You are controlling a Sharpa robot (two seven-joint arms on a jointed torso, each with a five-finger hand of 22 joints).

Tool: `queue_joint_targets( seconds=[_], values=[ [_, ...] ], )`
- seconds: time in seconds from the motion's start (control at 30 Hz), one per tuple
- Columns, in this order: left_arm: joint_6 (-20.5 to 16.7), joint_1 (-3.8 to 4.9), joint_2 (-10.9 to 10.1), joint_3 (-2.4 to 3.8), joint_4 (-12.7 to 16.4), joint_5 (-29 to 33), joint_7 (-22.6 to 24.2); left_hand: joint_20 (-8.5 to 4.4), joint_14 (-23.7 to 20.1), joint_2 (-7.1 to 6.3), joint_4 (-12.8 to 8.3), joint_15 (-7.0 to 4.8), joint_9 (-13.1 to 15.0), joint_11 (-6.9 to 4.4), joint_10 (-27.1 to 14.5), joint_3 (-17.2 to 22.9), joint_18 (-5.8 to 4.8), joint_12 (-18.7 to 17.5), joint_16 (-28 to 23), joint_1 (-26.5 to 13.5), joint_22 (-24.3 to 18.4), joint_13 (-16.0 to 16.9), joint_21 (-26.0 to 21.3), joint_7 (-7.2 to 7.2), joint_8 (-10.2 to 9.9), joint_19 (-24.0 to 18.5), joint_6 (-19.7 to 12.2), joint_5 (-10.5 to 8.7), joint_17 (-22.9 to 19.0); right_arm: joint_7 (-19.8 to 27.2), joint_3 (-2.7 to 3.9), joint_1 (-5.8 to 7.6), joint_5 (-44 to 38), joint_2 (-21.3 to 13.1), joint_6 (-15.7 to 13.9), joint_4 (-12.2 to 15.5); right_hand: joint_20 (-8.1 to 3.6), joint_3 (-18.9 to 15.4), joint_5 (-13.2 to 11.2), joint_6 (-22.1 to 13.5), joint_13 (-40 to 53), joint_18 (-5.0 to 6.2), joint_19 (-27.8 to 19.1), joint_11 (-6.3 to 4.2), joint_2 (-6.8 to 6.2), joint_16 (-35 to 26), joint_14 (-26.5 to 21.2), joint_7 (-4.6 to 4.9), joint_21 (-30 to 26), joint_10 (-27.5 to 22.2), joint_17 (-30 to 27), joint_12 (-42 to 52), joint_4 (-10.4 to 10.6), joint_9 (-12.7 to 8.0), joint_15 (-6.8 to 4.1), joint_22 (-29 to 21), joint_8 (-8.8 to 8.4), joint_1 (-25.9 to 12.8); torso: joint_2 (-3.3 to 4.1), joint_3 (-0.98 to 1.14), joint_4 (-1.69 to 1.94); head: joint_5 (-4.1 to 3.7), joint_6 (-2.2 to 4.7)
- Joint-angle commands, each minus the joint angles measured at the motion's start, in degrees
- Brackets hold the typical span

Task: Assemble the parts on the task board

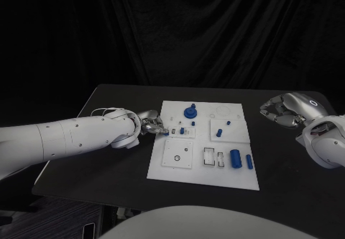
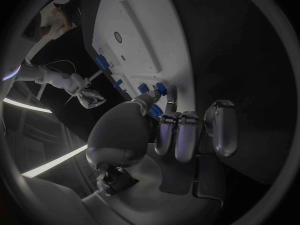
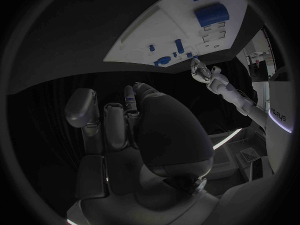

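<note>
The white task board (image 1: 205,149) lies in the middle of the black table. My left hand (image 1: 151,125) reaches over the board's left edge, its fingertips closed on a small blue part (image 1: 166,132) next to another blue part (image 1: 182,131) standing in the board. In the left wrist view the thumb and a finger meet around that blue part (image 2: 156,110) at the board (image 2: 144,30). My right hand (image 1: 287,110) hovers off the board's right side with its fingers curled in. Nothing shows between its fingers (image 3: 130,100).
A blue knob (image 1: 190,111) stands at the board's far side. Two blue cylinders (image 1: 235,156) (image 1: 249,161) lie at its near right, and small blue pegs (image 1: 219,132) sit mid-right. Bare black table (image 1: 107,169) lies left and right of the board.
</note>
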Motion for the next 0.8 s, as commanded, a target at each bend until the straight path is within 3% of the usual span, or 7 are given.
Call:
queue_joint_targets(
  seconds=[0.03, 0.53, 0.8],
  values=[
    [-0.88, -0.26, -0.1, -0.14, 0.44, -0.27, -0.37, -0.42, 5.95, -0.25, -9.02, -0.45, 1.48, -0.44, 6.0, 9.76, 0.19, 0.21, 0.16, -0.83, 10.81, 15.1, -0.09, -0.06, 1.04, 0.03, -0.76, 0.48, 15.1, -1.16, 0.04, -0.13, -0.21, 0.0, 0.32, 0.01, -0.1, 0.38, 0.14, 0.3, 3.21, 0.35, 0.21, -0.36, 0.08, -0.29, 0.83, 0.0, -0.18, -0.21, 1.8, -0.32, 0.05, 0.03, -0.32, 7.51, 0.05, 0.56, 0.0, -0.01, -0.03, -0.03, 0.0],
    [-2.77, -0.23, -0.62, -0.13, 2.41, -0.27, -2.14, -0.56, 5.95, -0.8, -9.14, -0.6, 3.83, -0.57, 6.0, 11.17, 0.23, 0.21, 0.16, -1.49, 10.75, 15.1, -0.22, -0.16, 2.47, -0.01, -1.45, 0.77, 15.1, -1.21, 0.04, -0.13, -0.21, 0.01, 0.34, -0.01, -0.11, 0.39, 0.14, 0.27, 3.14, 0.38, 0.16, -0.35, 0.05, -0.33, 0.81, 0.01, -0.35, -0.27, 1.77, -0.36, 0.04, 0.02, -0.33, 7.47, 0.03, 0.58, -0.02, 0.03, 0.02, -0.2, 0.0],
    [-3.56, -0.14, -0.4, -0.13, 3.22, 7.01, -3.3, -0.6, 5.95, -0.88, -9.09, -0.57, 5.14, -0.47, 6.0, 12.22, 0.35, 0.21, 0.16, -1.57, 10.59, 15.1, -0.66, 0.07, 3.11, -0.27, -2.18, 1.64, 15.1, -1.21, 0.04, -0.13, -0.21, 0.09, 0.32, -0.02, -0.11, 0.43, 0.14, 0.2, 3.03, 0.41, 0.09, -0.35, 0.02, -0.47, 0.75, 0.03, -0.56, -0.36, 1.65, -0.42, 0.02, 0.0, -0.33, 7.42, 0.0, 0.64, -0.06, 0.01, 0.01, -0.28, 0.0]
  ],
)
